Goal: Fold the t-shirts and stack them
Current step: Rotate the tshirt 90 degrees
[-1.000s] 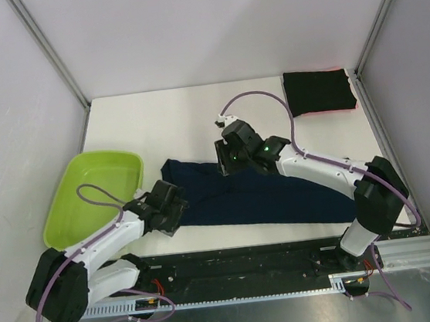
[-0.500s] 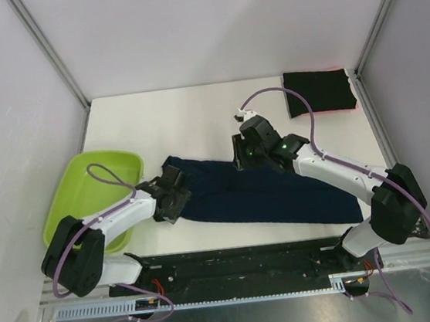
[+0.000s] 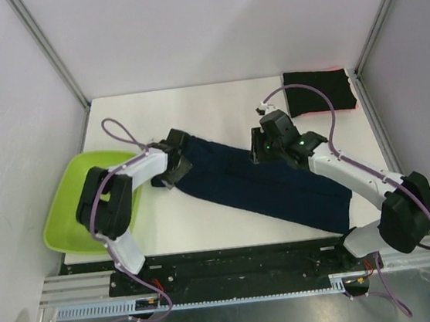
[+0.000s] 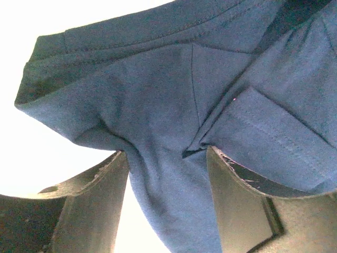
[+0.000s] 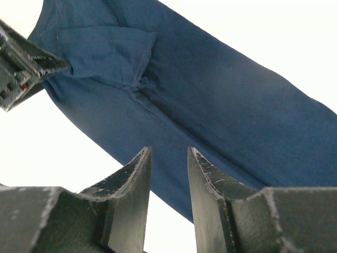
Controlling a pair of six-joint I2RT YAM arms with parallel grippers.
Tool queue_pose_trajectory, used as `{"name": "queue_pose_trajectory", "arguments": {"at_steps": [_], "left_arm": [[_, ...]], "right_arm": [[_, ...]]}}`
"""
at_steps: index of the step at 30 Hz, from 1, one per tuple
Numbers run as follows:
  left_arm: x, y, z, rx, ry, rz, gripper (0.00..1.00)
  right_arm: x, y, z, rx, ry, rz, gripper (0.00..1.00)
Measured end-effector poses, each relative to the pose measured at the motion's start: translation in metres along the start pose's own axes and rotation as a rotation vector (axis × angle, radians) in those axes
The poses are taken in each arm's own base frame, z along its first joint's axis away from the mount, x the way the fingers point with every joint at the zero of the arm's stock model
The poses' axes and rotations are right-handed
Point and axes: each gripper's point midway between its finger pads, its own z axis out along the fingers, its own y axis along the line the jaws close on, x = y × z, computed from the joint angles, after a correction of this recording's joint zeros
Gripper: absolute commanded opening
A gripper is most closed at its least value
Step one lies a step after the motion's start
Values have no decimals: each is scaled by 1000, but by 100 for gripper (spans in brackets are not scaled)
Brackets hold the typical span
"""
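Top external view gives you the layout. The dark navy blue cloth t-shirt (image 3: pixel 280 188) lies stretched in a long band across the white table (image 3: pixel 193 109), slanting from far left to near right. The folded black cloth t-shirt (image 3: pixel 317 91) sits in the far right corner, well apart from it, with a red-pink edge (image 3: pixel 322 111) showing beneath. The lime-green plastic tub (image 3: pixel 68 197) is at the left side of the table. You see the left gripper (image 3: pixel 177 159) at the far left end of the navy band and the right gripper (image 3: pixel 264 146) at its far edge near the middle. From up here you cannot read either set of jaws.

Left wrist view fills that in. The jaws stand wide apart, and a bunched fold of the navy shirt, hem and seams showing, runs down between the two fingers (image 4: pixel 100 200), filling most of the gap. You cannot tell whether they press on the cloth or merely stand round it.

Right wrist view shows you what the others do not. Those jaws are partly open with a narrow gap and nothing in it, and the navy shirt lies flat on the table beyond the fingertips. You cannot tell whether the tips touch the cloth. At the left edge of this view the left gripper shows at the shirt's end.
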Motion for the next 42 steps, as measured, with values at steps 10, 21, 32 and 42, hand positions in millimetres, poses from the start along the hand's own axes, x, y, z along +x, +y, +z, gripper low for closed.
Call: {"name": "queue_pose_trajectory", "arguments": {"at_steps": [10,21,32,42], "left_arm": [[-85,-99,36,64,-114,180,62],[-157,-187,90,186,-182,313,55],[-208,-221,116,347,-220,291,52],[-242,-219,120,439,-239,230,74]], "right_arm": [[-13,-42,-5,64,-31,85,38],[-21,-81,-1,120,-31,142,38],[22,-86,26,130,99,110,40],[86,-60,36,111,231,-17,47]]}}
